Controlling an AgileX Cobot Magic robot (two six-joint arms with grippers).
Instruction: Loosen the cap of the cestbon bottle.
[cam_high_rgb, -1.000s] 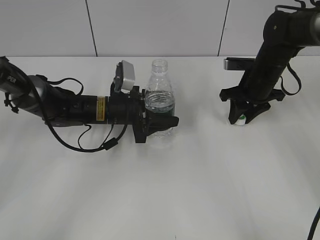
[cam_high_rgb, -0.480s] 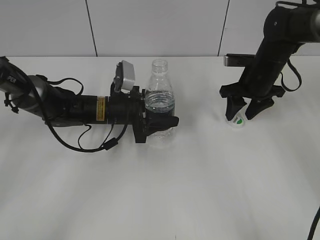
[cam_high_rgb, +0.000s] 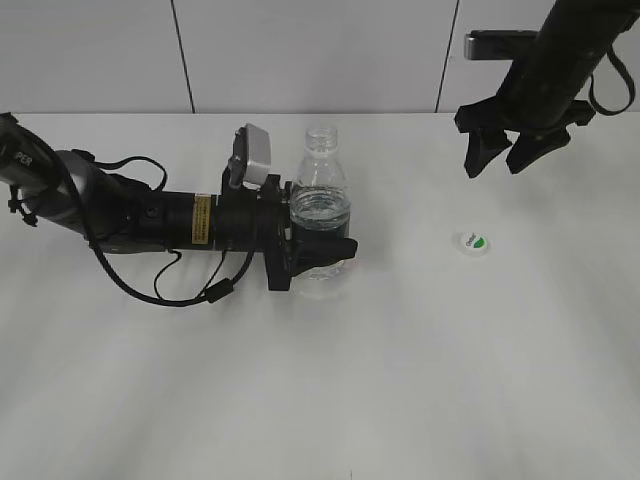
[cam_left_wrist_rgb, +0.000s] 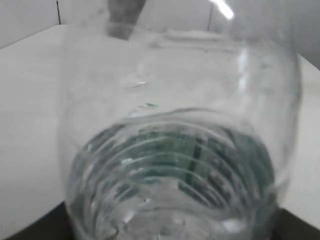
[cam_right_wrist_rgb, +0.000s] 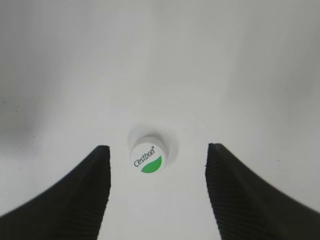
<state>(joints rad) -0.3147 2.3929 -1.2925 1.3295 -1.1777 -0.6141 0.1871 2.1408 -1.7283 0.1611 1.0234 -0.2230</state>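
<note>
The clear cestbon bottle (cam_high_rgb: 322, 195) stands upright on the white table, its neck open and uncapped. My left gripper (cam_high_rgb: 322, 248) is shut on the bottle at its green label band; the bottle (cam_left_wrist_rgb: 175, 150) fills the left wrist view and hides the jaws there. The white cap (cam_high_rgb: 473, 242) with a green mark lies flat on the table to the right of the bottle; it shows in the right wrist view (cam_right_wrist_rgb: 148, 159). My right gripper (cam_high_rgb: 503, 158) is open and empty, raised above the cap (cam_right_wrist_rgb: 157, 165).
The white table (cam_high_rgb: 400, 380) runs to a panelled wall at the back. The left arm lies low along the table from the left edge, with a loose black cable (cam_high_rgb: 170, 285) beside it. The right arm comes down from the upper right.
My right gripper let go of the cap on the table, opened, and rose up and to the right away from it. The left gripper and bottle have barely moved.
</note>
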